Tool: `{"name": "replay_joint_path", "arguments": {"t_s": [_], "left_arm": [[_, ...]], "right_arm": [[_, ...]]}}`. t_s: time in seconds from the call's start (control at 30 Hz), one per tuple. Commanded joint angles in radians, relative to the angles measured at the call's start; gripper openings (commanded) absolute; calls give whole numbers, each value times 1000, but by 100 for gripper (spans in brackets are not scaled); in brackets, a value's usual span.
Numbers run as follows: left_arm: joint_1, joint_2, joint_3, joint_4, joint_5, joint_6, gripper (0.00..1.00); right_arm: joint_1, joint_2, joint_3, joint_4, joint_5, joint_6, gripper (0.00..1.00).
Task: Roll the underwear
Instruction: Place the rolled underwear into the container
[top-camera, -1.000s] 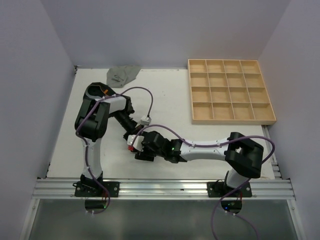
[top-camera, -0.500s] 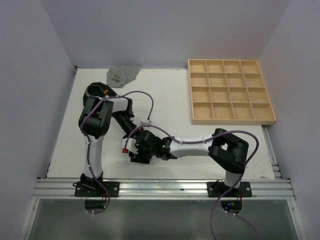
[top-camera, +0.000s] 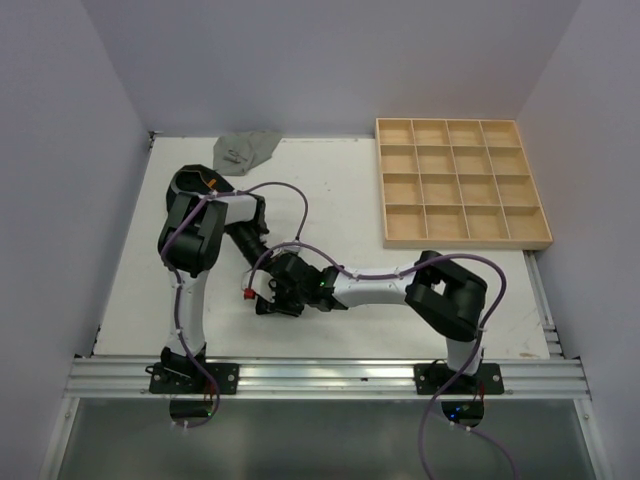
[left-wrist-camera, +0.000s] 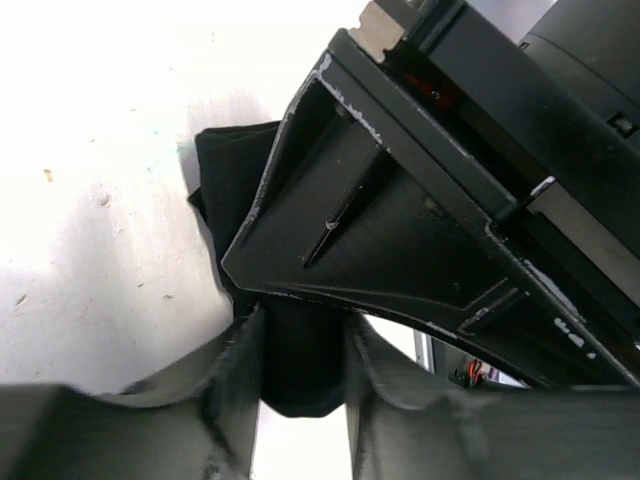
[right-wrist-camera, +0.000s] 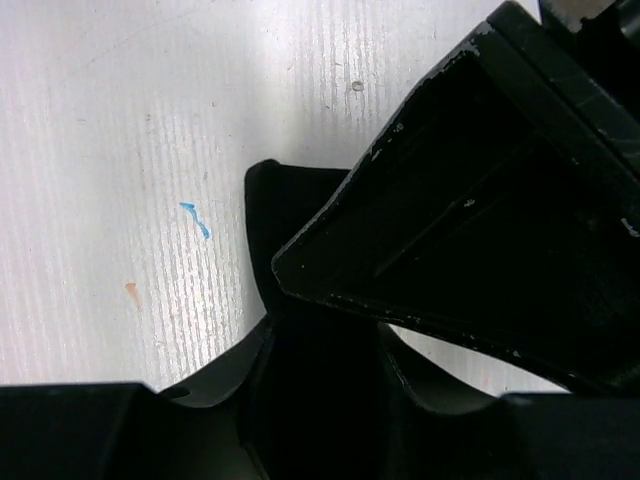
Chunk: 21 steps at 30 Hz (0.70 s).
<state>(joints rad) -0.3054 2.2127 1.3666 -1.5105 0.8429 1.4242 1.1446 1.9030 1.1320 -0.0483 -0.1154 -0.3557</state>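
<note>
The left claw (left-wrist-camera: 300, 335) is partly closed, opening to let go of a fold of the black underwear (left-wrist-camera: 232, 165) between its fingers. The rest of the cloth lies on the tabletop (left-wrist-camera: 100, 150) just ahead of it. The right claw (right-wrist-camera: 325, 345), facing the left one closely, seems to pinch the same cloth, though its view is dark.

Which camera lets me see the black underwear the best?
The left wrist view: the black underwear lies well lit on the white table, running down into the left gripper. The right wrist view shows it too, but darker, blending with the right gripper. In the top view the arms hide it.
</note>
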Motion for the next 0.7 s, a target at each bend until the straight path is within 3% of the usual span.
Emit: {"name": "replay_joint_path", "arguments": {"t_s": [0.0,0.2,0.23,0.33,0.4,0.6,0.67], "left_arm": [[24,9,18,236,-108,13,40],[179,-134,215,202,-33,-16,62],[202,-152,267,194,-16,-19,69],[268,-302,282,220,28,-27,77],[282,-367,258,257,38,-68,100],[290,-602,145,447,123,-243,100],[288,-674,89,539,153,-326,100]], "right_arm": [[-3,30,5,-36,-44,33,0],[-57,-174,-150,-35,-29,164,0],[-107,-208,-170,-36,-36,188,0],[-218,-346,-238,-41,-38,283,0],[-272,-436,-277,-42,-23,348,0],[-520,-646,-316,-110,28,510,0],[-658,-691,-308,-159,25,538,0]]}}
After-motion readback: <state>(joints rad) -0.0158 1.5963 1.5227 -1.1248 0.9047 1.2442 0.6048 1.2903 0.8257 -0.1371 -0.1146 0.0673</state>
